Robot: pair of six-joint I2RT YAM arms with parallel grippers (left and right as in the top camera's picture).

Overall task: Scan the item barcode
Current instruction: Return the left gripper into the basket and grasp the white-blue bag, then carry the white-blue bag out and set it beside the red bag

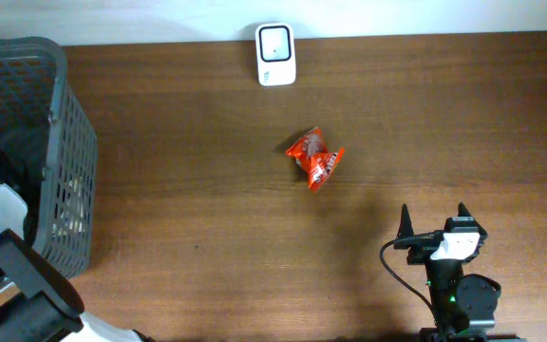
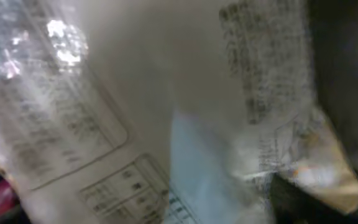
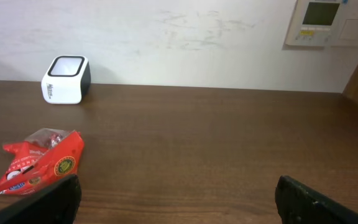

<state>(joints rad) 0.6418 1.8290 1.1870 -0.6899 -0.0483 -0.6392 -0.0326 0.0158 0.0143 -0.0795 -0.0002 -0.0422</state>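
Observation:
A red snack packet (image 1: 315, 159) (image 3: 39, 160) lies on the brown table near its middle. The white barcode scanner (image 1: 275, 54) (image 3: 66, 79) stands at the back edge by the wall. My right gripper (image 1: 435, 220) (image 3: 176, 186) is raised at the front right, open and holding nothing, with the packet just off its left finger (image 3: 55, 199). My left arm (image 1: 12, 285) reaches into the basket at the far left. A blurred white package with printed text (image 2: 104, 112) fills the left wrist view, and the left fingers do not show.
A dark grey mesh basket (image 1: 60, 142) stands at the left edge of the table. A wall panel (image 3: 325, 22) hangs at the upper right behind the table.

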